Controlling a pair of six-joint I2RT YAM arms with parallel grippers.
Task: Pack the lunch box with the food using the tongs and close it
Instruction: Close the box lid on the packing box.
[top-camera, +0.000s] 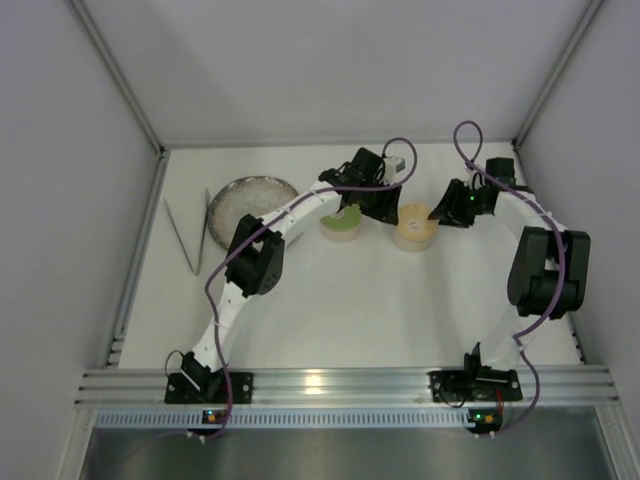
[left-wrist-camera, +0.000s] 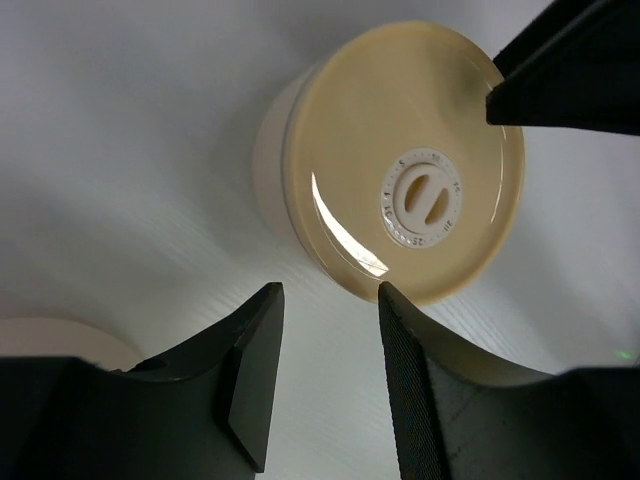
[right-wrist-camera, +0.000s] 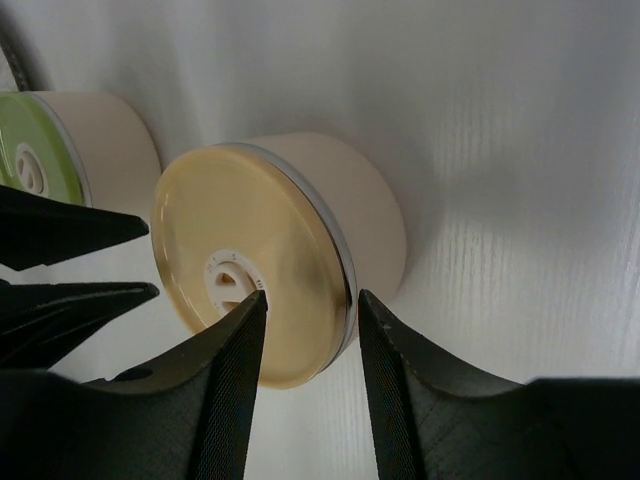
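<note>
The lunch box is two round tins standing side by side. One has a green lid (top-camera: 342, 222) and one a tan lid (top-camera: 415, 225), both in place. In the left wrist view the tan, white-centred lid (left-wrist-camera: 400, 160) lies just past my left gripper (left-wrist-camera: 328, 292), which is open and empty between the two tins (top-camera: 385, 212). My right gripper (right-wrist-camera: 310, 310) is open, and the tan tin's (right-wrist-camera: 300, 230) rim shows in the gap between its fingers. The green-lidded tin (right-wrist-camera: 40, 150) sits beyond it. The tongs (top-camera: 190, 235) lie on the table at the far left. No food shows.
A speckled grey plate (top-camera: 255, 200) sits left of the tins, beside the tongs. White walls close in the table at the back and on both sides. The two grippers are close together around the tan tin, and the left fingers (right-wrist-camera: 60, 230) show in the right wrist view.
</note>
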